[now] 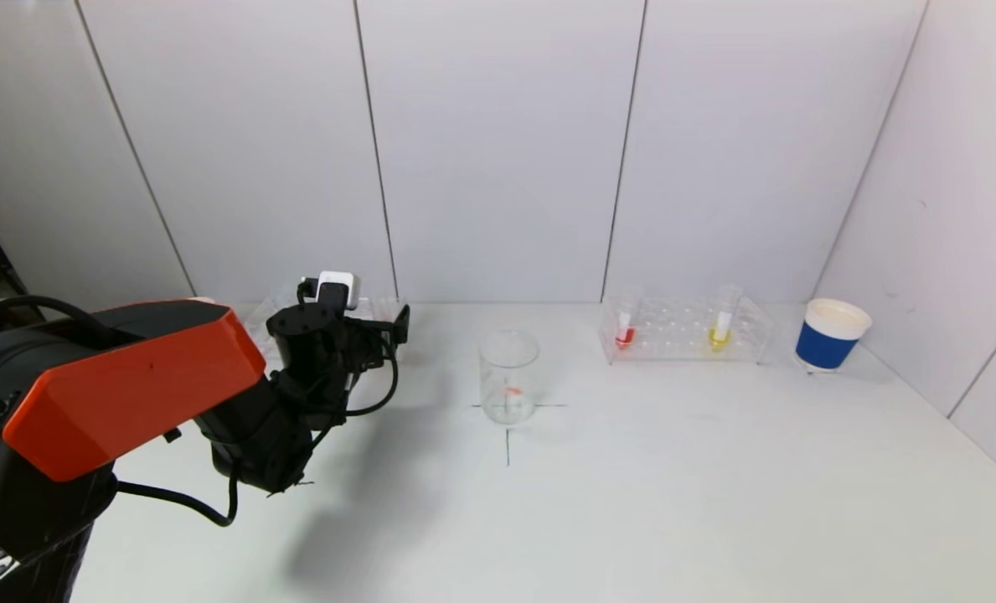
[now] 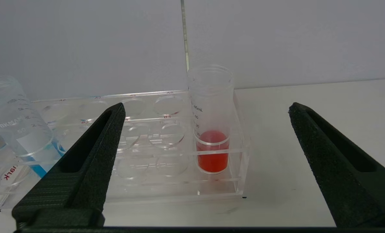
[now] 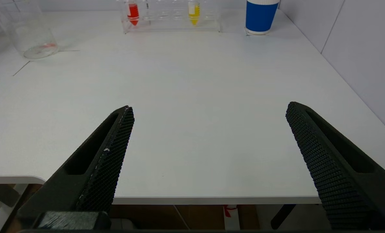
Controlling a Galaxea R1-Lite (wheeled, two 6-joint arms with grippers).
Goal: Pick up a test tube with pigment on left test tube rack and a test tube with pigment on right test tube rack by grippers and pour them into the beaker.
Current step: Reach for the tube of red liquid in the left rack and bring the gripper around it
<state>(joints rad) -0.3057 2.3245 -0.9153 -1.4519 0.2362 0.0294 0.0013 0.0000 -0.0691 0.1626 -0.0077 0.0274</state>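
Red tube (image 2: 211,142) beside blue tube (image 2: 20,126), rack-mates.

a blue paper cup (image 1: 831,334) stands upright on the white table (image 1: 673,486).

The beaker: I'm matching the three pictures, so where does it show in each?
Head view: beaker at table centre, on a marked cross.
Left wrist view: not in it.
Right wrist view: upper left corner, partly cut off.
Shared landmark: blue cup, in the head and right wrist views.
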